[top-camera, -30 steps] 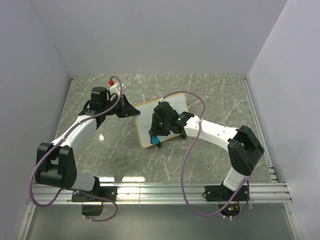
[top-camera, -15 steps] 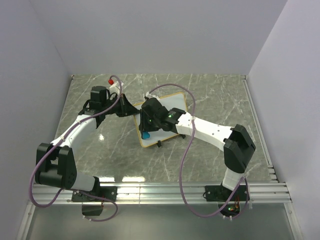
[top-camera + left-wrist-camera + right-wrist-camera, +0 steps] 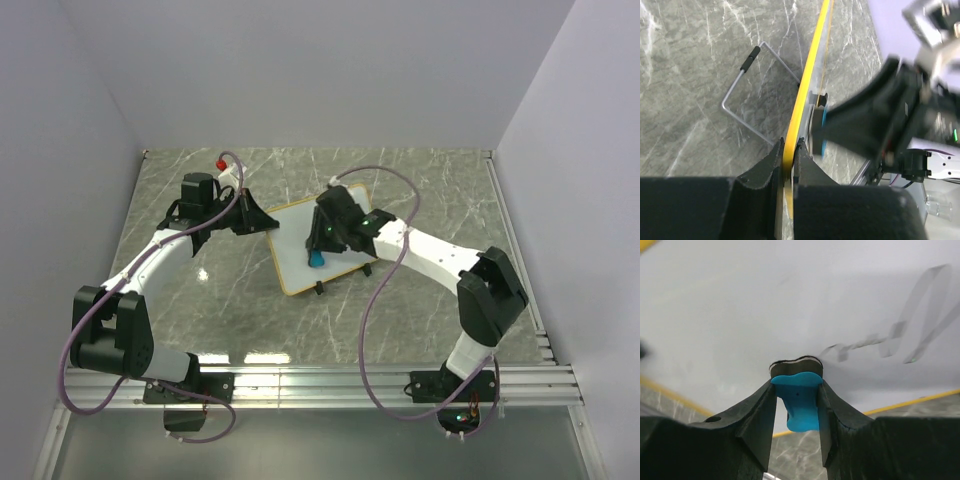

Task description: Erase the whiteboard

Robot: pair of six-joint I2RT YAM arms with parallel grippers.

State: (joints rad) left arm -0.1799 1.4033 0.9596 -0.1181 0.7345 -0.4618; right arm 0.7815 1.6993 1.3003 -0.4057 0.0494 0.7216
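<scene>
Right gripper [image 3: 318, 250] has swept from the board's near-left corner toward its middle, jaws clamped on the blue eraser [image 3: 798, 405] pressed to the surface. Left gripper [image 3: 788, 152], closed on the yellow frame, steadies the whiteboard [image 3: 293, 238] mid-table; faint grey smears show on its face.

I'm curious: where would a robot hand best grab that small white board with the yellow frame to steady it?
By its thin yellow frame edge, coming in from the left side, one finger on the front face, one on the back. The small white board leans on a wire stand, so that edge is raised and free. The left gripper is clamped there exactly so.
</scene>
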